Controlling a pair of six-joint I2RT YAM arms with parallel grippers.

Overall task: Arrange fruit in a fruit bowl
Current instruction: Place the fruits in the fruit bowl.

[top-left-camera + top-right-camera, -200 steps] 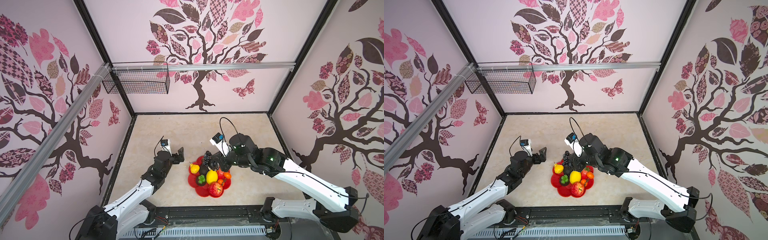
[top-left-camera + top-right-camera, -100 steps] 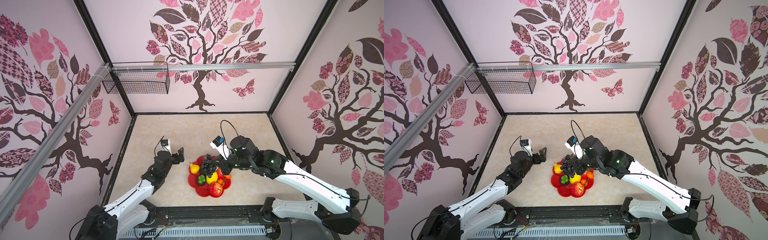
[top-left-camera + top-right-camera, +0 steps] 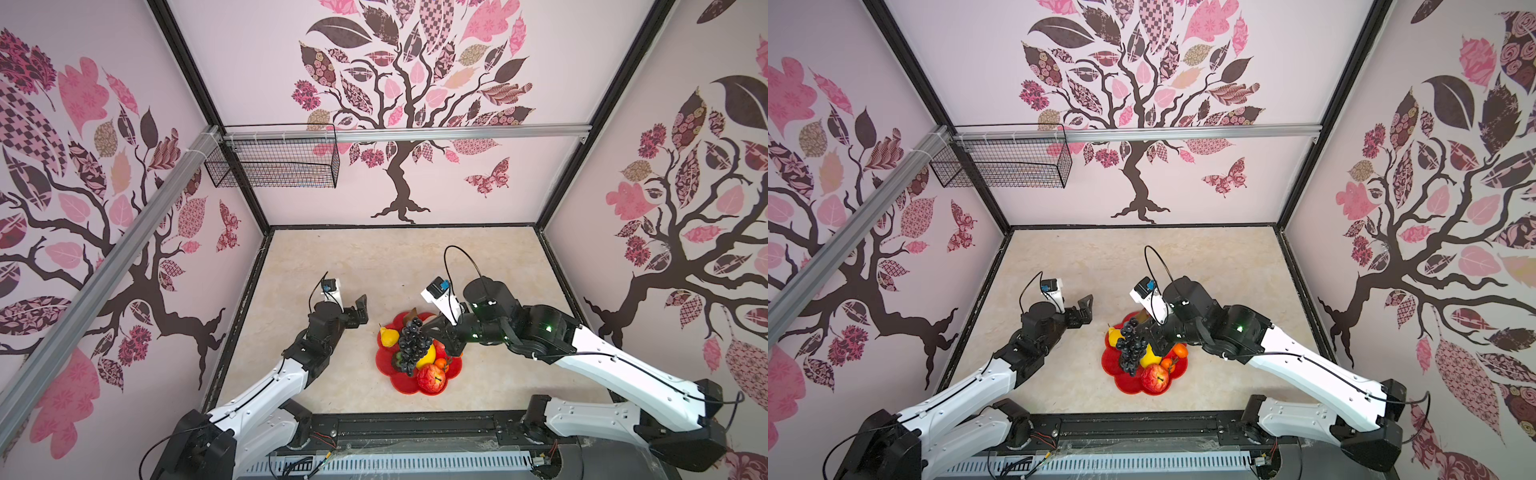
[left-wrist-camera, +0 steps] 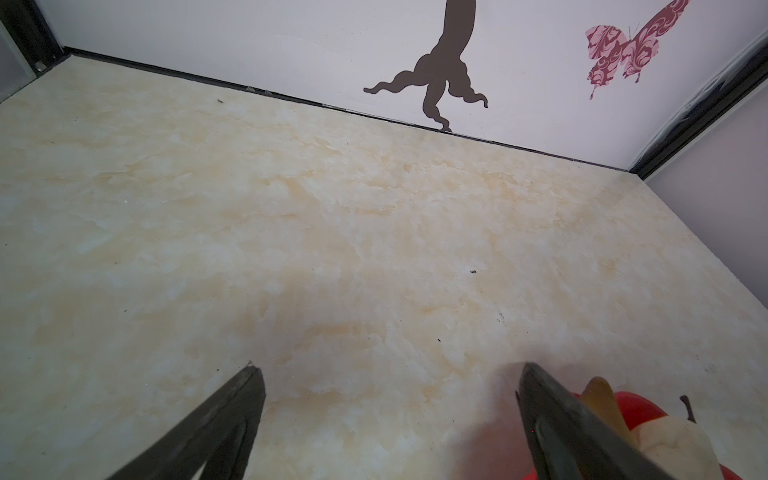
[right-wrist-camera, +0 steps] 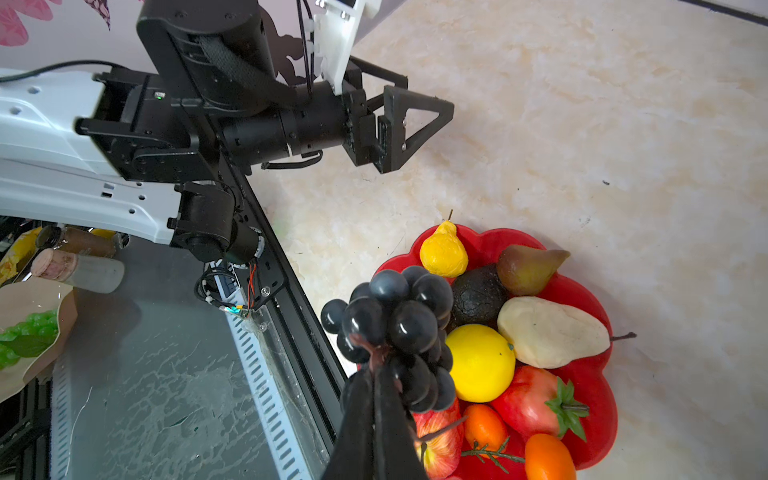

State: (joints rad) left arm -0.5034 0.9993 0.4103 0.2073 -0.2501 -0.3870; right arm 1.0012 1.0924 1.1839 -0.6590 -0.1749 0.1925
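While the left pincer stays out of the fuss, the right one is clamped tight on the stem of the grape bunch point(image 5: 399, 324), and those black grapes dangle over the fruit bowl point(image 5: 598, 374), on the side facing the left arm. Do they touch the fruit beneath? Hard to call.

Down in the red bowl sit a yellow pear point(image 5: 442, 253), avocado point(image 5: 478, 297), brown pear point(image 5: 528, 266), cream pear point(image 5: 548, 332), lemon point(image 5: 480, 361) and apple point(image 3: 431, 378).

Both top views put the bowl on the table point(image 3: 374, 266), towards the front edge. Just beside it, the left pincer point(image 3: 360, 311) hovers above the table, jaws wide apart, holding nothing.
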